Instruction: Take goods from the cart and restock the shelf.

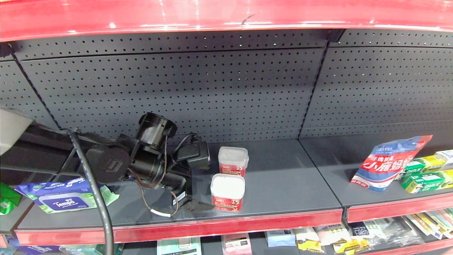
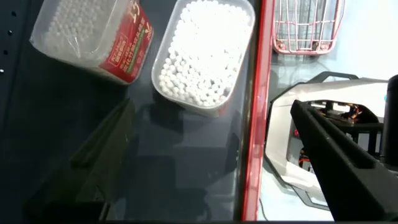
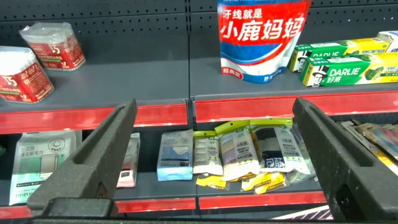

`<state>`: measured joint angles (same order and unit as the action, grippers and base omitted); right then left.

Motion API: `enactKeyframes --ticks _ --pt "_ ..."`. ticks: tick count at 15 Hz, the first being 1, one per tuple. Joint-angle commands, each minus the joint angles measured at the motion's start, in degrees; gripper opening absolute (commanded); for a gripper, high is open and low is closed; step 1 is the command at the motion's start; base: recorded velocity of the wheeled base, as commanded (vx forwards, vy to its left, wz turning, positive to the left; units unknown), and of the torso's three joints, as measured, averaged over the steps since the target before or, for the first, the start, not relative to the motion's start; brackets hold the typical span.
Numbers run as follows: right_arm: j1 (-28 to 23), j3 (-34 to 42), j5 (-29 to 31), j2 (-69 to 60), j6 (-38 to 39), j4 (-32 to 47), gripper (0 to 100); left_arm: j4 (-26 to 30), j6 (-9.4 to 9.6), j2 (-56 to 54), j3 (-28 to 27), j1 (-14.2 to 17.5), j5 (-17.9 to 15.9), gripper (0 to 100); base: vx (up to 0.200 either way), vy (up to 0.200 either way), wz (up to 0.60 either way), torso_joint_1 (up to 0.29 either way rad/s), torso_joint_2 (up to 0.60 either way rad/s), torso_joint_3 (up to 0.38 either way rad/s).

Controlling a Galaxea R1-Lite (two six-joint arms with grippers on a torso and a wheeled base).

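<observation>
Pink wire basket (image 2: pixel 308 28) shows past the shelf (image 2: pixel 186 162), left wrist view

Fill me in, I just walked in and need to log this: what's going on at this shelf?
A robot is restocking a shop shelf. Its left gripper moves slowly, open, over the shelf close beside the front tub of cotton swabs, gripping nothing. A second tub stands just behind it. The right gripper, open and empty, hangs farther back, facing the shelf front. A bag and green boxes sit to the right.
</observation>
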<state>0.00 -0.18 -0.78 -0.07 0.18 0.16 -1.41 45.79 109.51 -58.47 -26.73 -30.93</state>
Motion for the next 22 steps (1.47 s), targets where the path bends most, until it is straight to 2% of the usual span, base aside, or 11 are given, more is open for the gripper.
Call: enactKeyframes --ticks 1,4,16,22 --pt "0.00 0.01 -0.01 0.07 -0.01 0.02 100 0.01 0.00 1.23 -0.42 -0.07 -0.01 100 0.000 0.000 0.00 0.000 0.00 0.000" --pt "0.00 0.01 -0.01 0.07 0.08 0.02 100 1.85 0.00 1.59 -0.42 -0.07 -0.01 100 0.000 0.000 0.00 0.000 0.00 0.000" --pt "0.00 0.01 -0.01 0.07 -0.01 0.02 100 1.94 0.00 4.93 -4.46 -1.04 -0.54 100 0.000 0.000 0.00 0.000 0.00 0.000" --pt "0.00 0.01 -0.01 0.07 -0.01 0.02 100 2.12 0.00 5.19 -4.55 -1.39 -1.86 100 0.000 0.000 0.00 0.000 0.00 0.000"
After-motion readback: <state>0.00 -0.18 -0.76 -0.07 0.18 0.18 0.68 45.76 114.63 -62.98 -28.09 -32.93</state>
